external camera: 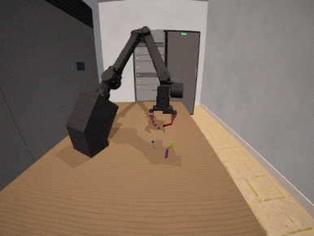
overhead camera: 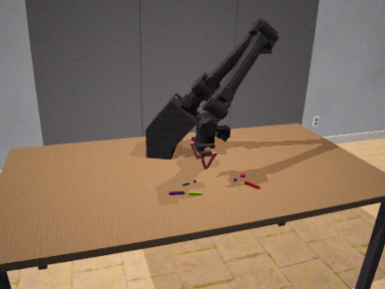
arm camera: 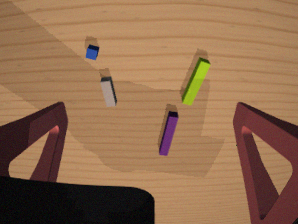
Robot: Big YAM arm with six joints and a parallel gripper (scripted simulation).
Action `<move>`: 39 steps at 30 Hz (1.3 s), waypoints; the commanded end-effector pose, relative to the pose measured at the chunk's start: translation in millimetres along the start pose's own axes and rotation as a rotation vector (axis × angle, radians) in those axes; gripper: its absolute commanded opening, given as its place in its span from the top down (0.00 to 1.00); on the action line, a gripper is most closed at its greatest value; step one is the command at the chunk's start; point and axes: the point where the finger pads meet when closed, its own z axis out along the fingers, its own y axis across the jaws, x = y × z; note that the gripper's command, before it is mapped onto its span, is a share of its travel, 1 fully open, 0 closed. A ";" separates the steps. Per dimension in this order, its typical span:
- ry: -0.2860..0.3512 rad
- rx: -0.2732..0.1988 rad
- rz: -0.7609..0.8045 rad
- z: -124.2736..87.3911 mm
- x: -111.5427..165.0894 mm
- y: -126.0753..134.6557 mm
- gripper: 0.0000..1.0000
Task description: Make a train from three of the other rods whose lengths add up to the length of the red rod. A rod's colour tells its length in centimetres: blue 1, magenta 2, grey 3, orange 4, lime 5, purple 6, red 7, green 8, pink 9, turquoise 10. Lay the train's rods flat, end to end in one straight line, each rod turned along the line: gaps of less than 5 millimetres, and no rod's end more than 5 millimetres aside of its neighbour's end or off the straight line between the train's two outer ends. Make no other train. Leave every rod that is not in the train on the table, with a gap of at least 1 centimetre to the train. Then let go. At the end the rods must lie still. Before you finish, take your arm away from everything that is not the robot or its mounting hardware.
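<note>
My gripper [overhead camera: 203,160] is open and empty, hovering above the table behind the rods. In the wrist view its fingers frame four rods lying flat: a blue rod [arm camera: 92,51], a grey rod [arm camera: 109,91], a lime rod [arm camera: 196,82] and a purple rod [arm camera: 168,132]. In the top view the purple rod [overhead camera: 177,192] and lime rod [overhead camera: 194,193] lie nearly in line, with the grey rod [overhead camera: 186,183] and blue rod [overhead camera: 194,180] just behind them. To the right lie the red rod [overhead camera: 251,184], a magenta rod [overhead camera: 242,175] and a second blue rod [overhead camera: 234,179].
The arm's dark base block [overhead camera: 167,127] stands on the table behind the rods. The rods lie apart from one another in two loose groups near the table's middle.
</note>
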 end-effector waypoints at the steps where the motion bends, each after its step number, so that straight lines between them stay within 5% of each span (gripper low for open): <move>1: -0.002 0.007 0.009 -4.7 7.2 -0.7 0.00; 39: -0.002 0.007 0.009 -4.7 7.2 -0.7 0.00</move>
